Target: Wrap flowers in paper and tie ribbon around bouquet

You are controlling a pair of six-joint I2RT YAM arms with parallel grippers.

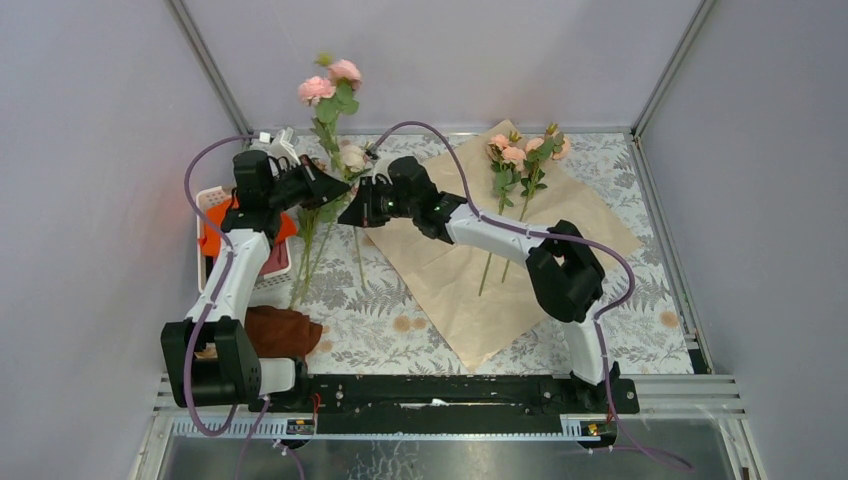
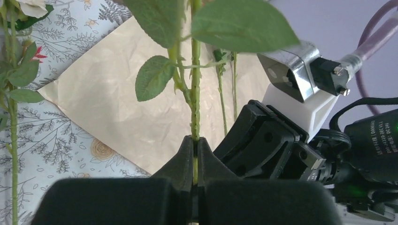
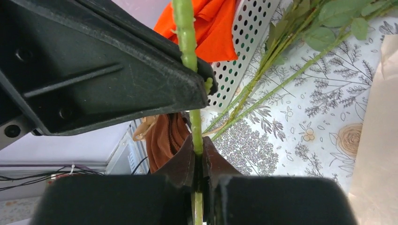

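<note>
One paper sheet is lying on the worktop; one bunch of flowers is resting on its far part, blooms too small to count; left of the paper, left fingers and right fingers are both pinching one upright flower stem; loose stems are lying beyond, partly hidden.

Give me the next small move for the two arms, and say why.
Probably open the left gripper and let go. It and the right gripper are both shut on the same rose stem, so the handover looks complete. The right arm reaches across the paper, where other flowers lie.
</note>
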